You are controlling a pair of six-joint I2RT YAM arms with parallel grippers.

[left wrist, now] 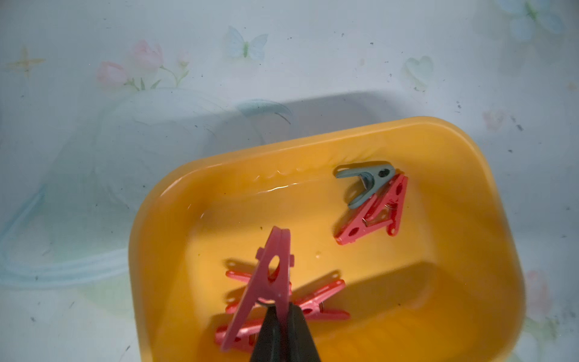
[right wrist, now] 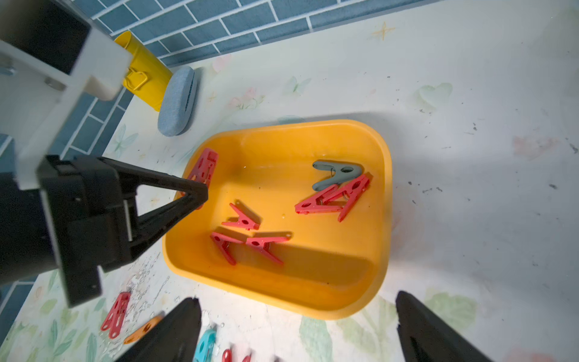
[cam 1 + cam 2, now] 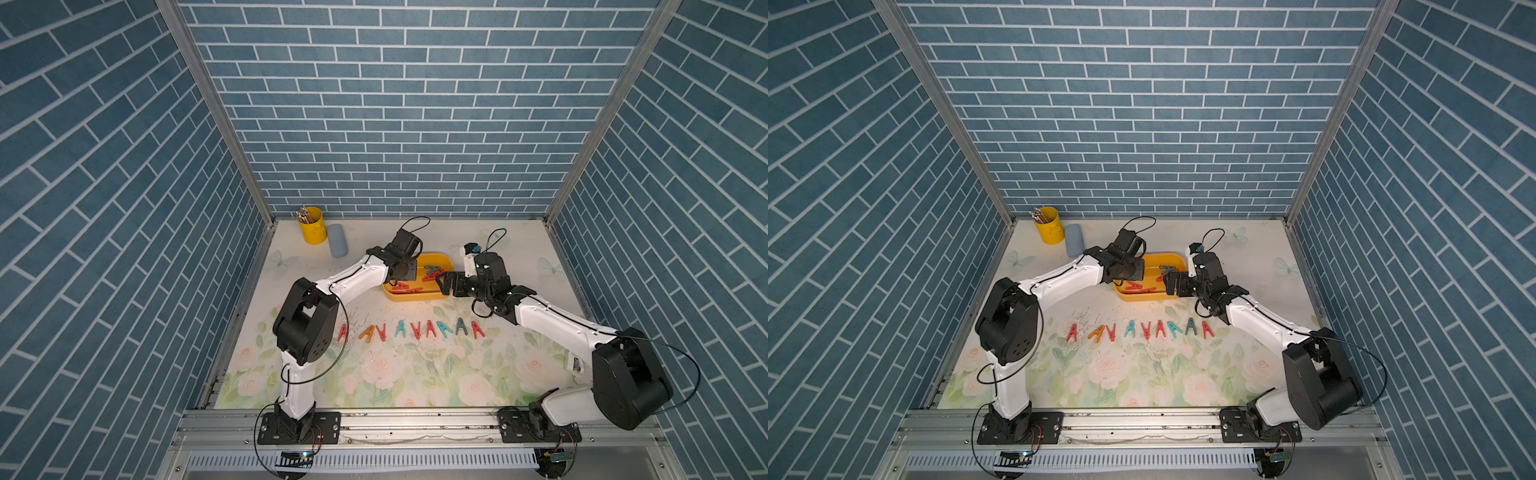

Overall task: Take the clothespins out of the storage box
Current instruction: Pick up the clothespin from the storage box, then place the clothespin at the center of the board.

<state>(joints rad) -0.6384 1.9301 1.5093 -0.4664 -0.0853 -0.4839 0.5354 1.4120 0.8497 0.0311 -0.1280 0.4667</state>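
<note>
My left tool point(image 1: 282, 310) is clamped on a red clothespin point(image 1: 266, 291) over the storage box point(image 1: 313, 147); row of clothespins point(image 3: 409, 330) lies nearer me; right tool point(image 2: 299, 297) gapes.

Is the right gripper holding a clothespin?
No, in the right wrist view the right gripper stands wide open, and no clothespin is between its fingers.

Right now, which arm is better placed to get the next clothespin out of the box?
Left. The left gripper is shut on a red clothespin held over the storage box, so it likely only needs carrying out. The right gripper is open and empty at the box's edge.
</note>
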